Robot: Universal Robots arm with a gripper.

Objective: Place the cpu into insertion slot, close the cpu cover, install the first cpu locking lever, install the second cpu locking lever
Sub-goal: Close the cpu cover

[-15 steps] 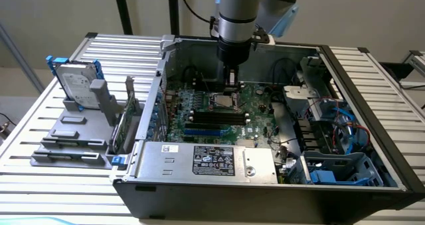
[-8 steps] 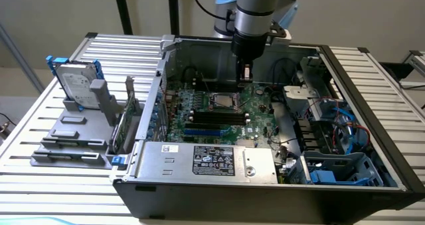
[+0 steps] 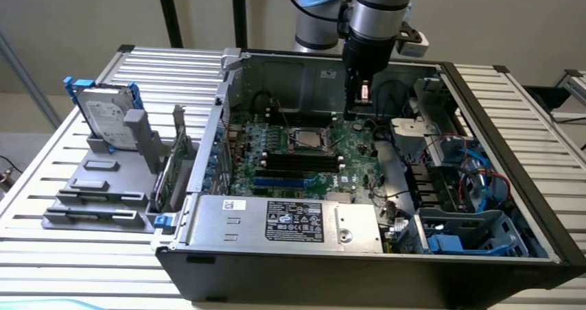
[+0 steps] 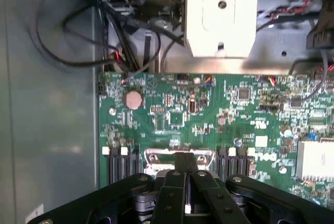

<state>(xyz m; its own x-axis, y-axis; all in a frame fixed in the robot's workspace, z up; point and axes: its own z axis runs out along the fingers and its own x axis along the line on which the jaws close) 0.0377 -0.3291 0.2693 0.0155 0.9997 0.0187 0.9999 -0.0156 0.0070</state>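
Seemingly the gripper (image 4: 183, 159) is pinched narrow over the motherboard (image 4: 209, 114); power supply (image 3: 229, 217) label unreadable.

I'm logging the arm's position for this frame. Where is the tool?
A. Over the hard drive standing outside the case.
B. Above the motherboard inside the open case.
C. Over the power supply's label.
B: the tool hangs above the green motherboard inside the case.
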